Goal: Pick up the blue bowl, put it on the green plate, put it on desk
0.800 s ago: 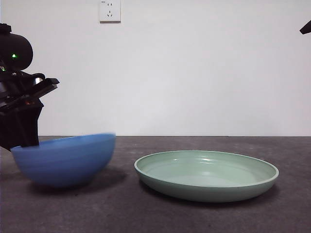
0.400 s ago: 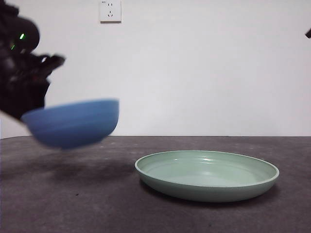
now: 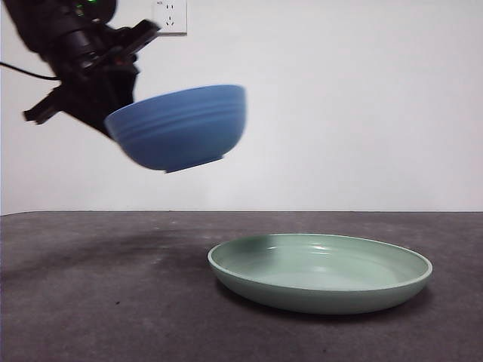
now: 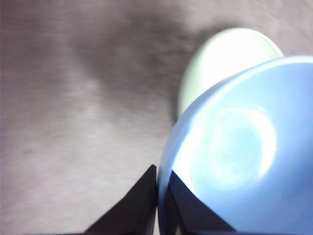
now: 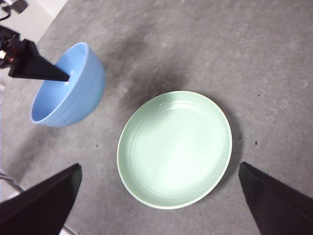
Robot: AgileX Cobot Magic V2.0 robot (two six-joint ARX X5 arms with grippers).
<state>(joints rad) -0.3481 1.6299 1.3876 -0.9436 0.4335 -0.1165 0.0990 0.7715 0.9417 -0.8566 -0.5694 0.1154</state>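
Observation:
The blue bowl [image 3: 181, 127] hangs tilted in the air, high at the left of the front view, well above the desk [image 3: 113, 302]. My left gripper [image 3: 113, 105] is shut on the bowl's rim [image 4: 161, 186], one jaw inside and one outside. The green plate [image 3: 321, 271] lies flat on the desk, lower and to the right of the bowl. From high above, the right wrist view shows both the bowl [image 5: 71, 88] and the plate [image 5: 174, 149]. My right gripper [image 5: 159, 205] stands open with nothing between its jaws.
A white wall with a socket [image 3: 170, 16] stands behind the desk. A dark shadow [image 3: 151, 249] lies on the desk left of the plate.
The left gripper has lifted the blue bowl off the desk, carrying it up and to the right toward the plate. The plate has not moved.

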